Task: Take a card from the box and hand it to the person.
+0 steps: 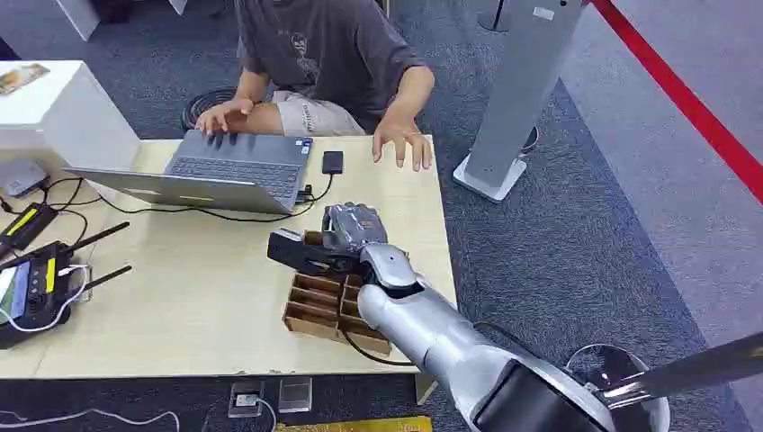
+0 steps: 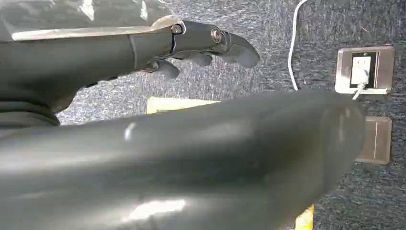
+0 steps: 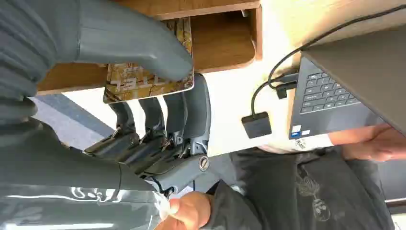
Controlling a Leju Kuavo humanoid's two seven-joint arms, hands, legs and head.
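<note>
The right hand (image 1: 346, 236) is hovering over the far end of the wooden box (image 1: 317, 304) in the head view, its fingers probably holding the card, though this view is leaving that unclear. The box is sitting near the right edge of the pale counter (image 1: 198, 297), with a laptop (image 1: 220, 171), a small black device (image 1: 333, 162) and a black controller (image 1: 36, 283) sharing the surface; the person (image 1: 333, 63) is sitting across it with a hand (image 1: 402, 139) resting on the far edge, grey carpet and a red floor line (image 1: 693, 103) lying beyond. The left wrist view is looking down at carpet and a floor socket (image 2: 365, 69), where the left hand (image 2: 201, 48) is hanging with its fingers loosely apart, holding nothing. In the right wrist view the thumb (image 3: 139, 45) is pressing a patterned card (image 3: 148, 76) against the fingers (image 3: 189, 112), just at the mouth of a box compartment (image 3: 220, 40). The pinch is looking set, so the step in hand appears to be lifting the card out; next the arm probably needs to carry it across toward the person's waiting hand without loosening the pinch.
</note>
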